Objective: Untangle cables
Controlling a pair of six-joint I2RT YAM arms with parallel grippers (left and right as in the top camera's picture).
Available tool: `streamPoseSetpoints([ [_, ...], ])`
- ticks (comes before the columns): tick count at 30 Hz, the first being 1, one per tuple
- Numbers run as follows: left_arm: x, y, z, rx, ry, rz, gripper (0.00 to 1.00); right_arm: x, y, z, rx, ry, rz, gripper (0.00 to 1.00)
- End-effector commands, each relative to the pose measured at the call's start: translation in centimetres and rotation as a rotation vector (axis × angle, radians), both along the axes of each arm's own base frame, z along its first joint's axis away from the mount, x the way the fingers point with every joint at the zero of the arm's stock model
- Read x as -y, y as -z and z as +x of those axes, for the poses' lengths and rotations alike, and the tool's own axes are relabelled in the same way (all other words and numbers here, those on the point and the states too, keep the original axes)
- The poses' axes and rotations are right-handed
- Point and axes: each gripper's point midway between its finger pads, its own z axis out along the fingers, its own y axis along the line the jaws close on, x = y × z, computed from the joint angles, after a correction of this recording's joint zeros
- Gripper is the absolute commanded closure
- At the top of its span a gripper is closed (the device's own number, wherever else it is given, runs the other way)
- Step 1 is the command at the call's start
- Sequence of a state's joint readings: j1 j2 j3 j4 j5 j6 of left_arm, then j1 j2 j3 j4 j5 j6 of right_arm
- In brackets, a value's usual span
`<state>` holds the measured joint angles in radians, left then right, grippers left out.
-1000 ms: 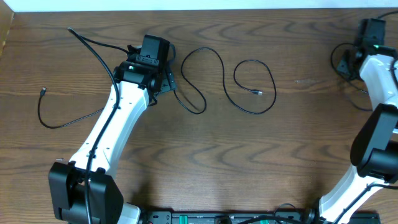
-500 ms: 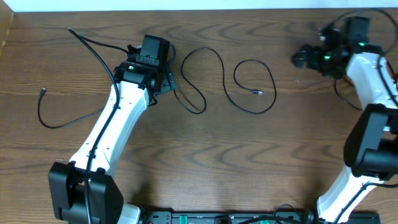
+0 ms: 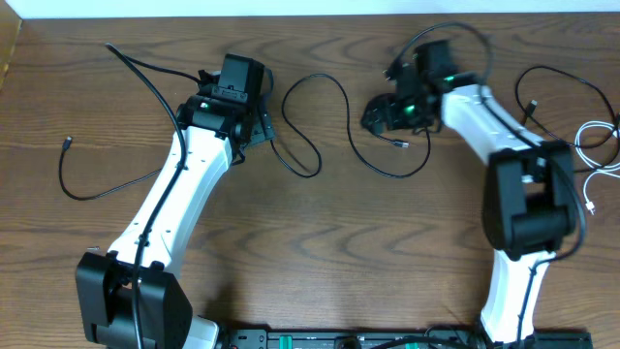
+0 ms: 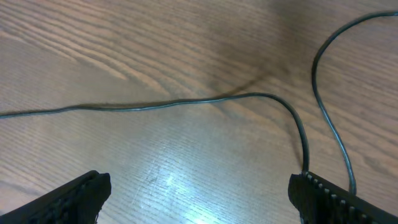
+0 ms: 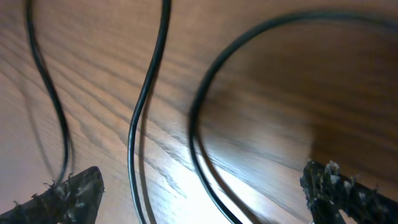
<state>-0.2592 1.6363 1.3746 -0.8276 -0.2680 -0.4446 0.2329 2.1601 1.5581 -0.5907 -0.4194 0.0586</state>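
I read right hand (image 5: 205,186) open over thin black looped cable (image 3: 392,174) near desk's (image 3: 320,252) far edge, likely poised to grab | left hand (image 4: 199,193) open, empty.

From overhead my table (image 3: 320,242) is evenly lit and sharp, shadows faint. My left wrist view is crisp, with soft glare at 6 o'clock. My right wrist view smears the cables (image 5: 143,93) with blur; white glare sits at 6 o'clock.
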Motion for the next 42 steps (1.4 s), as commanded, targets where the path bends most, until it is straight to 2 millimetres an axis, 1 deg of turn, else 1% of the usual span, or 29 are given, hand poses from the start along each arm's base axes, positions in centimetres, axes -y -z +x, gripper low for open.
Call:
streamPoseSetpoints([
  [1, 0.4, 0.1, 1.1, 0.038, -0.001, -0.018, 0.0, -3.2, 2.9, -1.3, -0.059, -0.026, 0.015, 0.04],
  [2, 1.0, 0.1, 1.4, 0.045, 0.008, -0.047, 0.12, -4.1, 3.7, -1.9, -0.097, -0.011, 0.022, 0.09],
  [3, 1.1, 0.2, 1.3, 0.045, -0.003, -0.063, 0.15, -4.8, 4.2, -2.4, -0.115, -0.017, 0.031, 0.12],
  [4, 1.1, 0.3, 1.2, 0.041, -0.019, -0.068, 0.15, -5.5, 4.4, -2.8, -0.126, -0.035, 0.041, 0.16],
  [5, 1.0, 0.5, 1.0, 0.034, -0.027, -0.07, 0.15, -6.5, 4.8, -3.5, -0.136, -0.06, 0.047, 0.24],
  [7, 0.9, 0.7, 0.8, 0.028, -0.029, -0.068, 0.15, -7.2, 4.9, -3.8, -0.13, -0.077, 0.041, 0.33],
  [8, 0.9, 0.8, 0.8, 0.025, -0.031, -0.068, 0.15, -7.4, 5.0, -3.8, -0.118, -0.075, 0.016, 0.44],
  [10, 0.9, 0.9, 0.7, 0.023, -0.032, -0.068, 0.15, -7.0, 5.6, -3.6, -0.116, -0.016, -0.047, 0.48],
  [11, 0.9, 0.9, 0.7, 0.022, -0.032, -0.068, 0.15, -6.7, 5.9, -3.6, -0.118, 0.02, -0.088, 0.51],
  [13, 0.9, 0.9, 0.7, 0.023, -0.034, -0.069, 0.15, -6.6, 6.1, -3.7, -0.111, 0.041, -0.134, 0.54],
  [16, 0.9, 0.9, 0.7, 0.029, -0.06, -0.082, 0.16, -6.2, 6.0, -3.6, -0.082, 0.103, -0.251, 0.73],
  [17, 0.7, 0.9, 0.7, 0.032, -0.076, -0.088, 0.18, -6.5, 5.9, -3.6, -0.06, 0.104, -0.281, 0.82],
  [18, 0.3, 0.9, 0.8, 0.034, -0.095, -0.093, 0.18, -6.7, 5.8, -3.6, -0.045, 0.099, -0.298, 0.88],
  [20, -0.7, 1.0, 0.8, 0.034, -0.138, -0.1, 0.18, -7.1, 5.7, -3.8, -0.031, 0.091, -0.315, 0.95],
  [21, -1.7, 1.1, 0.6, 0.029, -0.18, -0.106, 0.19, -7.4, 5.7, -3.8, -0.021, 0.087, -0.326, 0.99],
  [24, -5.0, 1.4, 0.0, 0.01, -0.293, -0.116, 0.18, -7.5, 5.7, -3.9, -0.018, 0.085, -0.327, 0.99],
  [27, -9.9, 1.5, -0.6, 0.004, -0.423, -0.113, 0.19, -7.3, 5.7, -3.8, -0.027, 0.089, -0.314, 0.99],
  [28, -12.1, 1.5, -1.0, 0.012, -0.496, -0.119, 0.19, -7.3, 5.7, -3.7, -0.027, 0.089, -0.314, 0.99],
  [29, -13.5, 1.5, -1.3, 0.019, -0.546, -0.125, 0.19, -7.3, 5.7, -3.7, -0.027, 0.089, -0.313, 0.99],
  [30, -15.4, 1.5, -1.8, 0.031, -0.62, -0.134, 0.19, -7.3, 5.7, -3.7, -0.027, 0.089, -0.314, 0.99],
  [34, -21.6, 1.5, -4.2, 0.067, -0.859, -0.158, 0.19, -7.2, 5.7, -3.8, -0.029, 0.089, -0.316, 0.99],
  [35, -22.8, 1.5, -4.8, 0.074, -0.906, -0.161, 0.19, -7.2, 5.7, -3.8, -0.029, 0.089, -0.316, 0.99],
  [36, -24.8, 1.5, -6.0, 0.086, -0.983, -0.165, 0.19, -7.2, 5.7, -3.8, -0.029, 0.089, -0.316, 0.99],
  [37, -26.1, 1.5, -6.8, 0.093, -1.027, -0.164, 0.21, -7.2, 5.7, -3.8, -0.028, 0.089, -0.316, 0.99],
  [38, -26.8, 1.5, -7.2, 0.095, -1.048, -0.163, 0.22, -7.2, 5.7, -3.8, -0.028, 0.089, -0.315, 0.99],
  [39, -27.9, 1.7, -8.0, 0.096, -1.084, -0.162, 0.23, -7.2, 5.7, -3.8, -0.028, 0.089, -0.315, 0.99],
  [41, -29.9, 2.3, -9.4, 0.088, -1.149, -0.16, 0.28, -7.2, 5.7, -3.8, -0.028, 0.089, -0.315, 0.99],
  [42, -30.6, 2.7, -10.0, 0.081, -1.173, -0.16, 0.33, -7.2, 5.7, -3.8, -0.028, 0.089, -0.315, 0.99],
])
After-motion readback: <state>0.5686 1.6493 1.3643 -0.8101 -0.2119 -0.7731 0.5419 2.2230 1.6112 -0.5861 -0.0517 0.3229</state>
